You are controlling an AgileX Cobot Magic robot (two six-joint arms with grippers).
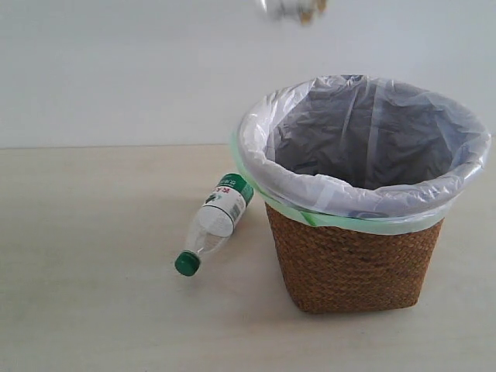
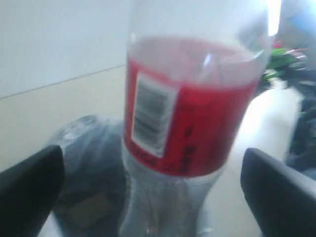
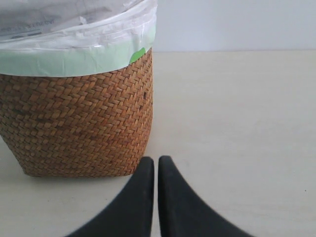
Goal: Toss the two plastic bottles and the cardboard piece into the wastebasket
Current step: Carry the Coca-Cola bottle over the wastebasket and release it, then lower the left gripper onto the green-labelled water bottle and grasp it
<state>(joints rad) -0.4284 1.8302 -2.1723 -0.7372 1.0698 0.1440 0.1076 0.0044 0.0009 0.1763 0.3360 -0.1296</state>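
The long clear bottle with the red label [image 2: 190, 113] hangs blurred between the fingers of my left gripper [image 2: 153, 155]. The jaws stand wide apart and touch neither of its sides, so the gripper is open. Below it lies the bag-lined inside of the wastebasket [image 2: 84, 148], where a beige shape [image 2: 89, 207] rests, probably the cardboard piece. The wicker wastebasket [image 1: 356, 263] stands at the right of the table. The short bottle with the green cap [image 1: 215, 221] lies on its side just left of it. My right gripper [image 3: 156, 160] is shut and empty, low beside the wastebasket [image 3: 74, 123].
A blurred clear shape [image 1: 293, 8] shows at the top edge of the exterior view, above the basket. A pale wall stands behind the light wooden table [image 1: 85, 271]. Dark and green clutter [image 2: 291, 64] shows far off in the left wrist view.
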